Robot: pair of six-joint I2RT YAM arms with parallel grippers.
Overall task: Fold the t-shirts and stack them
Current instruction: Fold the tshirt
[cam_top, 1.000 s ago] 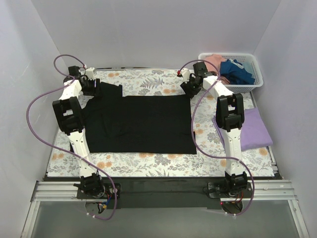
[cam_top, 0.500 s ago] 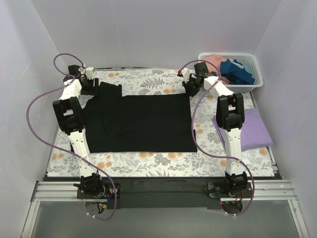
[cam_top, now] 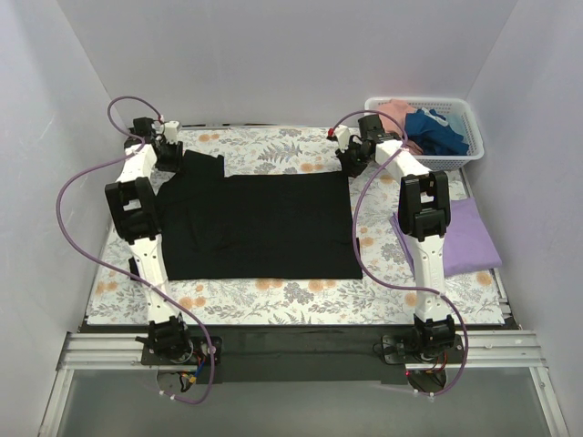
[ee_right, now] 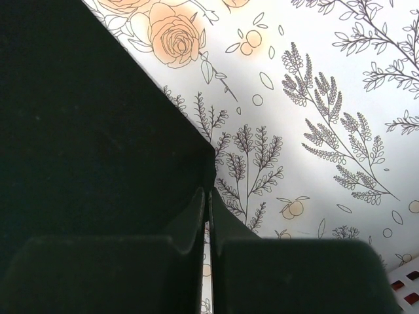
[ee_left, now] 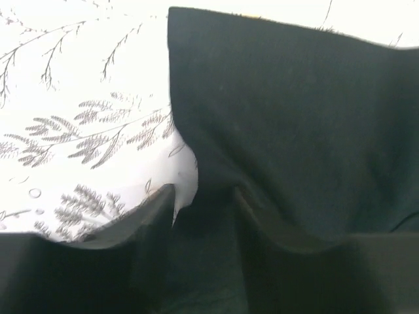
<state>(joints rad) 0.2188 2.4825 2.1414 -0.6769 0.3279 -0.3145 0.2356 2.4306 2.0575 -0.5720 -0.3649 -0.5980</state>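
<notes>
A black t-shirt (cam_top: pixel 264 228) lies spread flat across the middle of the floral table. My left gripper (cam_top: pixel 169 153) is at the shirt's far left sleeve. In the left wrist view, the left gripper (ee_left: pixel 203 196) stands open with black cloth (ee_left: pixel 294 118) bunched between its fingers (ee_left: pixel 154 216); a sliver of table shows beside one finger. My right gripper (cam_top: pixel 352 162) is at the shirt's far right corner. In the right wrist view, the right gripper (ee_right: pixel 209 191) is shut on that corner of the cloth (ee_right: pixel 98 131). A folded lavender t-shirt (cam_top: pixel 469 238) lies at the right.
A white lattice basket (cam_top: pixel 460 157) stands at the back right, holding a pink shirt (cam_top: pixel 393 111) and a dark blue shirt (cam_top: pixel 435 129). White walls close in on the left, back and right. The floral table cover (cam_top: pixel 273 293) shows around the black shirt.
The right gripper has shut on the shirt's far right corner. The left gripper has shifted slightly right onto the sleeve, and its jaws have narrowed around the cloth.
</notes>
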